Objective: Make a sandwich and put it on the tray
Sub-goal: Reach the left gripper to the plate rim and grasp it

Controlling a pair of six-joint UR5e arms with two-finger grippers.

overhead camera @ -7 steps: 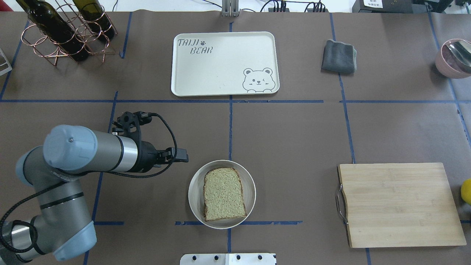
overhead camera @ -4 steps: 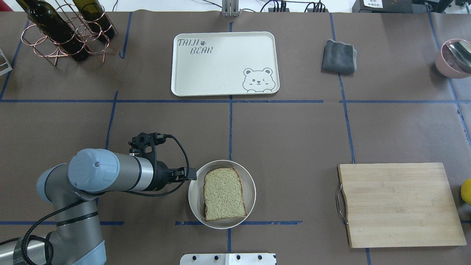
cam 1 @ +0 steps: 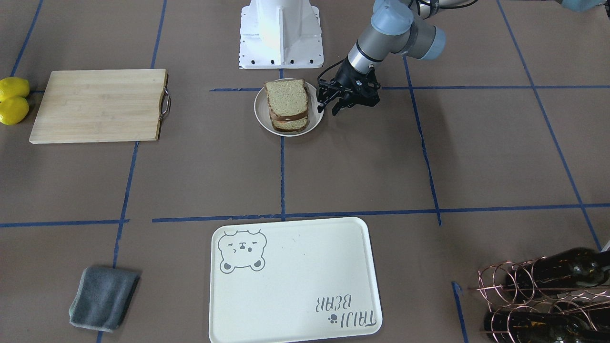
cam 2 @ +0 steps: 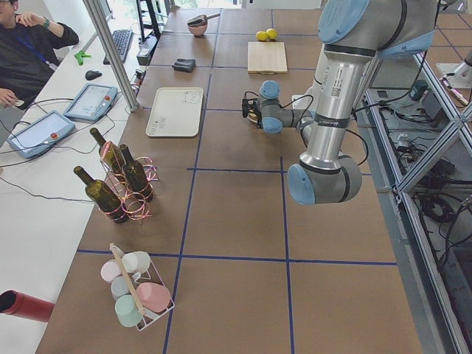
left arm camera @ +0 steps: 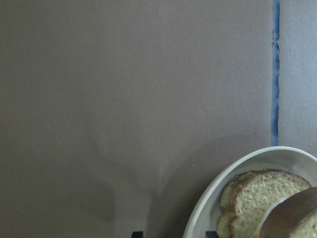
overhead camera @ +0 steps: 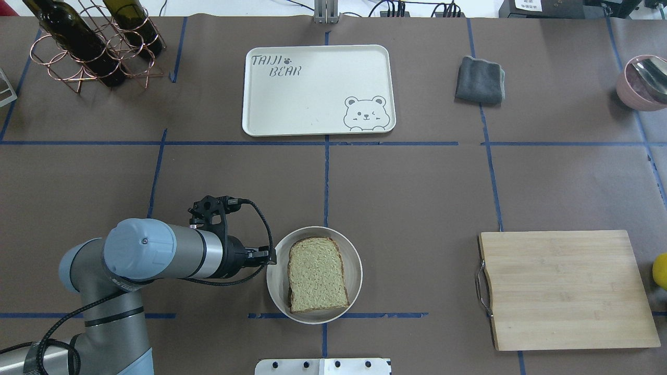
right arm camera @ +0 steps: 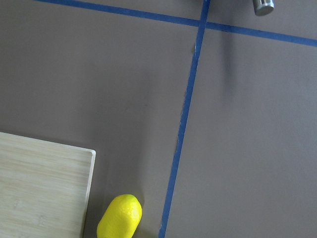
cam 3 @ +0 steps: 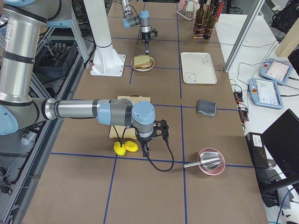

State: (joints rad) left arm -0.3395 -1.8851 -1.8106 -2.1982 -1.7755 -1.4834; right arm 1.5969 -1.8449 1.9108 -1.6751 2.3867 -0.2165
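Observation:
The sandwich point(overhead camera: 317, 273), two tan bread slices with dark crust stacked on each other, lies in a small round off-white bowl point(overhead camera: 357, 271) at the near middle of the table; it also shows in the front view point(cam 1: 287, 102), where only a thin edge of filling is visible between the slices. My left gripper point(overhead camera: 269, 255) is half open and closing, low at the bowl's left rim, close beside the sandwich without holding it point(cam 1: 329, 105). The left wrist view shows the bowl rim point(left arm camera: 218, 191) and bread point(left arm camera: 257, 196). The cream tray point(overhead camera: 312, 94) lies bare at the far middle. My right gripper point(cam 3: 145, 150) hangs by the lemons; I cannot tell its state.
A wooden cutting board point(overhead camera: 568, 289) lies at the near right, with two lemons point(cam 1: 13, 107) beyond its right edge. A grey cloth point(overhead camera: 480, 79) sits right of the tray. A copper wine rack with bottles point(overhead camera: 94, 47) stands far left. A pink bowl with a spoon point(overhead camera: 643, 83) stands far right.
My left arm has swung toward the robot and to the right, bringing the gripper from just off the bowl's far left side to its left rim. The sandwich and bowl have not moved.

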